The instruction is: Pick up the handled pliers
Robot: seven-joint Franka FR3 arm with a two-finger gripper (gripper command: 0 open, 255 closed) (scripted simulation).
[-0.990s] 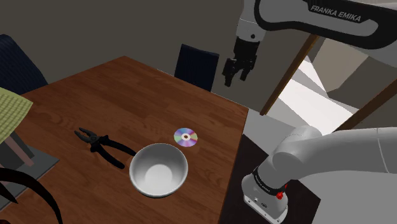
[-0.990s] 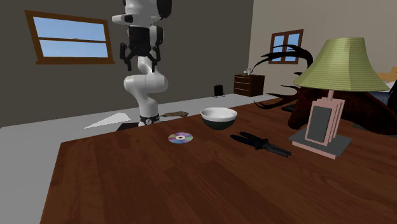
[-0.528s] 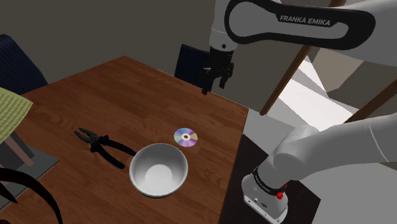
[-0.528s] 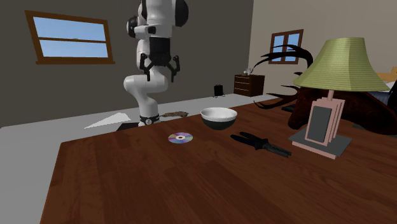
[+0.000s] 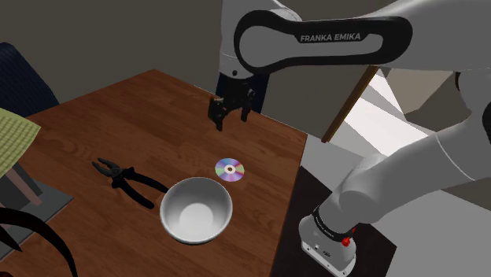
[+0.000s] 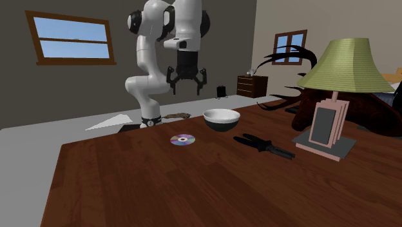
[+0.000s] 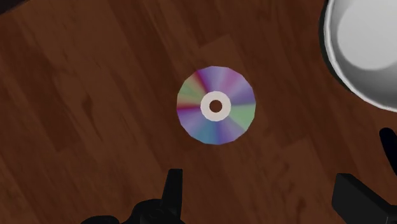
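Observation:
The black pliers (image 5: 126,181) lie flat on the brown wooden table (image 5: 118,110), beside the white bowl (image 5: 197,209) on the shoulder view's left. In the second exterior view the pliers (image 6: 264,146) rest between the bowl (image 6: 221,119) and the lamp. My gripper (image 5: 230,120) hangs open and empty well above the table, over the far side near a shiny disc (image 5: 230,168). It stands far from the pliers. The second exterior view shows the gripper (image 6: 187,90) high over the table's far edge. From the wrist camera, the spread fingers (image 7: 172,191) frame the disc (image 7: 215,105) below.
A green-shaded lamp (image 6: 335,84) on a pink base stands past the pliers. A dark chair (image 5: 244,83) is at the table's far edge. The bowl's rim (image 7: 331,60) lies close to the disc. The arm's stand (image 5: 334,236) sits off the table's near corner.
The arm has swung toward the shoulder view's left and lowered, bringing the open gripper from beyond the table edge to above the disc. Pliers, bowl and disc have not moved.

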